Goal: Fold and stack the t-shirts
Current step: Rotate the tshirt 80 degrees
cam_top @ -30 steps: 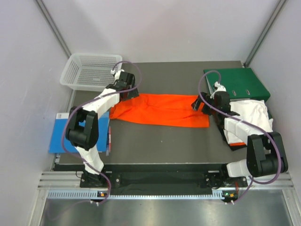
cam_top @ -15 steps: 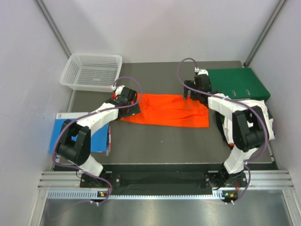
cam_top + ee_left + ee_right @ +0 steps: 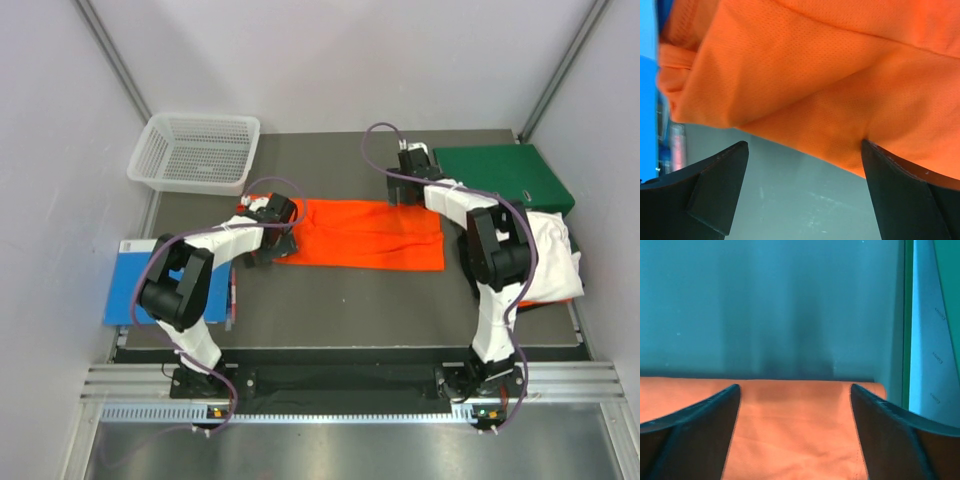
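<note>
An orange t-shirt (image 3: 365, 235), folded into a long strip, lies across the middle of the dark table. My left gripper (image 3: 270, 242) hovers open at its near left corner. In the left wrist view the orange t-shirt (image 3: 820, 75) fills the top, and the left gripper (image 3: 805, 155) straddles its edge, its right finger (image 3: 910, 195) against the cloth. My right gripper (image 3: 405, 188) is open over the far right corner. In the right wrist view the orange t-shirt's (image 3: 795, 430) far edge lies between the spread fingers of the right gripper (image 3: 795, 392). A white t-shirt (image 3: 545, 255) tops a pile at the right, with orange cloth (image 3: 562, 300) under it.
A green binder (image 3: 505, 175) lies at the far right, close beside the right gripper, with the binder (image 3: 950, 270) also showing in the right wrist view. A blue book (image 3: 150, 285) sits at the left edge. A white mesh basket (image 3: 195, 150) stands at the far left.
My left gripper has come nearer, from the shirt's far left end down to its near left corner. My right gripper has swung from the shirt's right end up to its far right corner.
</note>
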